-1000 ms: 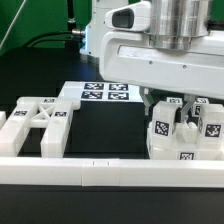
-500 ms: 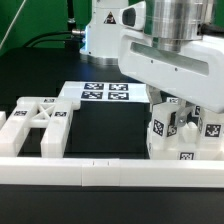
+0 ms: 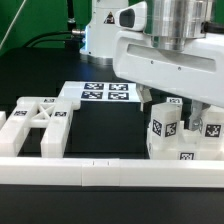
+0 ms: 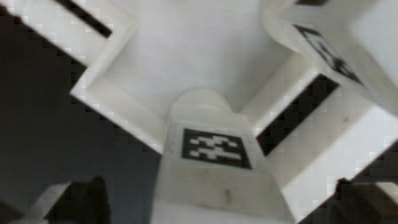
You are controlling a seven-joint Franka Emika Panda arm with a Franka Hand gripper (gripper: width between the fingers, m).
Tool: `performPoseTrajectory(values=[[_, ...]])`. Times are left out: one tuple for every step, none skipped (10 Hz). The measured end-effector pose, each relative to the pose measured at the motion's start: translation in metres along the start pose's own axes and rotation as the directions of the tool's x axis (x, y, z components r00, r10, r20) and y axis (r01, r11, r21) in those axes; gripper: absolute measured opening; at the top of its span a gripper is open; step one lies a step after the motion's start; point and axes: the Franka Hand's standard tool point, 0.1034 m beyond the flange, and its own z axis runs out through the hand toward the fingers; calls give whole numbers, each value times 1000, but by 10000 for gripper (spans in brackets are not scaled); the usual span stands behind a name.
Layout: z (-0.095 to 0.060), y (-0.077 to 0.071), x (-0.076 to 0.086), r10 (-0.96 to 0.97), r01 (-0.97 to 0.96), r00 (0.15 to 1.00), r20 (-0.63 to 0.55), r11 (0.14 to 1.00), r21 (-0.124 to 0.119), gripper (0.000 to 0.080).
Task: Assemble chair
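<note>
The fingers [image 4: 75, 203] are spread wide around a tagged chair piece [image 3: 166, 128], which is stood on the bench [image 3: 110, 130] at the exterior view's right. Nothing is held. Letting go seems done; next, the gripper likely must turn back and close on the piece again.

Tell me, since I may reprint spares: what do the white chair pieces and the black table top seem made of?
The chair pieces look like matte white plastic: chunky, evenly coloured, no grain. The table top looks like a dull black sheet or mat, nearly reflection-free; which, I cannot tell.
</note>
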Motion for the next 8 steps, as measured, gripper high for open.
performPoseTrajectory(values=[[0,1,1,-85,85,996,0,996,1,643],[0,3,3,-193,193,981,3,981,-1,648],[-1,4,5,-286,286,958,7,958,-3,648],[-2,5,8,-397,397,918,4,918,-1,649],[-2,6,10,-471,471,882,4,882,0,649],[-3,6,12,-534,534,845,2,845,0,649],[-3,6,12,-613,613,790,2,790,0,649],[-3,6,12,-676,676,737,1,737,-6,649]])
